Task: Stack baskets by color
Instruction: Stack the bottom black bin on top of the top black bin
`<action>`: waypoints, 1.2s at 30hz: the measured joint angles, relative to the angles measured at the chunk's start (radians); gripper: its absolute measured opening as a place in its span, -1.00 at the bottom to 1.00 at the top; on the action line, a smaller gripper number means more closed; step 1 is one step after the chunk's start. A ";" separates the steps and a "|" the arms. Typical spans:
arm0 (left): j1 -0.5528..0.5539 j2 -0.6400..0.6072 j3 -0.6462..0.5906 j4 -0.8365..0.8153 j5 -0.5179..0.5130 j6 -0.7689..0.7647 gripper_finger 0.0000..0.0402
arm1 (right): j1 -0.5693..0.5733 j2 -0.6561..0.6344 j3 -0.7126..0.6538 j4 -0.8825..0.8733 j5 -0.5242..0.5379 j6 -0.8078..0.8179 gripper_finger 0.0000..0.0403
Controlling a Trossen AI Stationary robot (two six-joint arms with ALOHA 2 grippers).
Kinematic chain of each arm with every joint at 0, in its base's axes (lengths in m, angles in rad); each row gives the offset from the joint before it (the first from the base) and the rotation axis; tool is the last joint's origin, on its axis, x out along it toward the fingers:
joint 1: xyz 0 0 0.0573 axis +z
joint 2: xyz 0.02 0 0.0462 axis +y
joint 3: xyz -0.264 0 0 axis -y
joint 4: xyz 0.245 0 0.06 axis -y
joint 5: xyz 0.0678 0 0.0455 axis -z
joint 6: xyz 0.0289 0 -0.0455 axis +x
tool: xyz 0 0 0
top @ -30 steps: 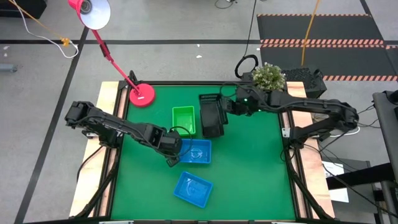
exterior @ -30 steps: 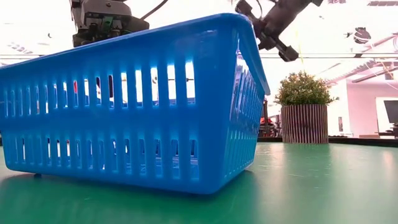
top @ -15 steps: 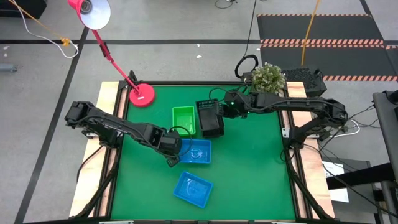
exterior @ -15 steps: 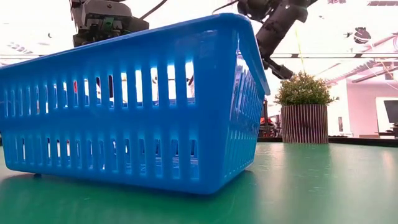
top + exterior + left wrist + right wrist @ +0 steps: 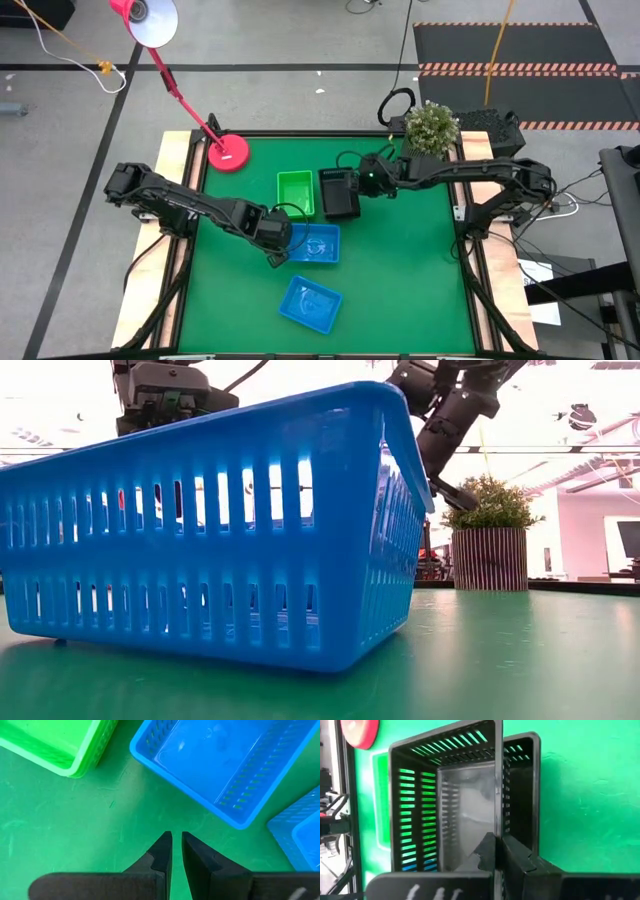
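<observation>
Our right gripper (image 5: 498, 851) has its jaws clamped on the near wall of a black basket (image 5: 465, 805), one finger inside and one outside the wall. That basket sits partly nested in another black basket (image 5: 522, 795), whose rim shows just beyond the held wall. In the high view our right gripper (image 5: 362, 181) is at the right edge of the black baskets (image 5: 339, 193).

Our left gripper (image 5: 176, 851) hangs over bare green mat with its jaws nearly together, a thin gap between the fingertips, holding nothing. Just ahead of it lies a blue basket (image 5: 220, 765), empty and upright; a green basket (image 5: 60, 742) sits ahead to one side, and a second blue basket (image 5: 300, 837) shows at the other side. From above, our left gripper (image 5: 277, 245) is just beside the nearer blue basket (image 5: 314, 243), with the green basket (image 5: 295, 192) beyond it, close to the black ones. The other blue basket (image 5: 310, 303) lies apart, nearer the table's front edge.

A pink desk lamp (image 5: 228, 152) and a potted plant (image 5: 431, 123) stand at the far corners.
</observation>
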 joint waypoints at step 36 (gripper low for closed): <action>0.000 0.000 0.000 -0.024 -0.008 0.011 -0.79 | 0.030 0.000 -0.066 0.030 0.077 0.058 -0.62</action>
